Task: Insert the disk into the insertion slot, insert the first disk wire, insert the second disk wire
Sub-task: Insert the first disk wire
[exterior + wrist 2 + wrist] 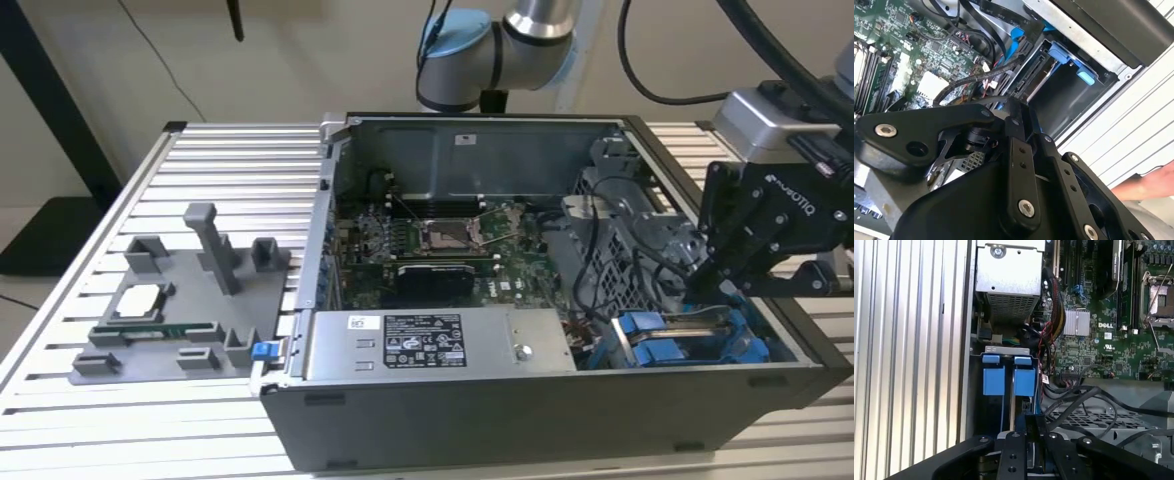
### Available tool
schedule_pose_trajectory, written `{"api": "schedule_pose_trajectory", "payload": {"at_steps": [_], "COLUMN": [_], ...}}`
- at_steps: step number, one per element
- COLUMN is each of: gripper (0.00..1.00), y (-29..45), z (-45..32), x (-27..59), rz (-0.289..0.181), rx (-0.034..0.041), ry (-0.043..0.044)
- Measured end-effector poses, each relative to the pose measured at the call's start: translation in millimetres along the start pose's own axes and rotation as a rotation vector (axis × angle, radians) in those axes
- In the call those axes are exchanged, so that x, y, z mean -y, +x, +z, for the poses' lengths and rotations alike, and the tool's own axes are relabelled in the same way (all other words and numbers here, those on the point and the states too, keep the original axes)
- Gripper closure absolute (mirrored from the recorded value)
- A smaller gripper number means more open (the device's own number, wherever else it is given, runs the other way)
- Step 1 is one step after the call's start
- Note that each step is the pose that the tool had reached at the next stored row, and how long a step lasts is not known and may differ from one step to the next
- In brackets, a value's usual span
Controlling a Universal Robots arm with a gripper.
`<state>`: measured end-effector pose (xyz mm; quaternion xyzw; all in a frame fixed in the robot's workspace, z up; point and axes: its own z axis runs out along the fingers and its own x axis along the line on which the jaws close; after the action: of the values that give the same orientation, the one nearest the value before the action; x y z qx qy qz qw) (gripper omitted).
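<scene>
Tool (1030, 427), partly hidden, by insertion slot (1007, 382)

Narrow rectangular drive bay of grey metal w/ bright blue plastic rails (683, 342) is set in the front corner of the open computer case (534, 420), at the exterior view's lower right. Two blue tabs (994, 376) are seen side by side at one end of the bay in the first wrist view. Flat rectangular silver-grey hard drive in a bright blue plastic frame (1038, 75) is seen standing on edge inside the bay, lengthwise along the rails, approx. level w/ the bay's rim. Its label side is hidden. Whether it is fully seated cannot be told.
</scene>
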<state>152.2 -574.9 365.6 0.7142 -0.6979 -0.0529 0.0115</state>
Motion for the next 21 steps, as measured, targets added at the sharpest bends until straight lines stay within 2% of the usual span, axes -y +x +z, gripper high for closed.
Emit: {"api": "schedule_pose_trajectory", "payload": {"at_steps": [13, 21], "gripper": [1.00, 1.00], "y": [0.9, 1.5], "z": [6.7, 14.2], "x": [19.3, 23.0], "rz": [0.000, -0.001], "rx": [0.0001, 0.0000], "ry": [0.0000, 0.0007]}}
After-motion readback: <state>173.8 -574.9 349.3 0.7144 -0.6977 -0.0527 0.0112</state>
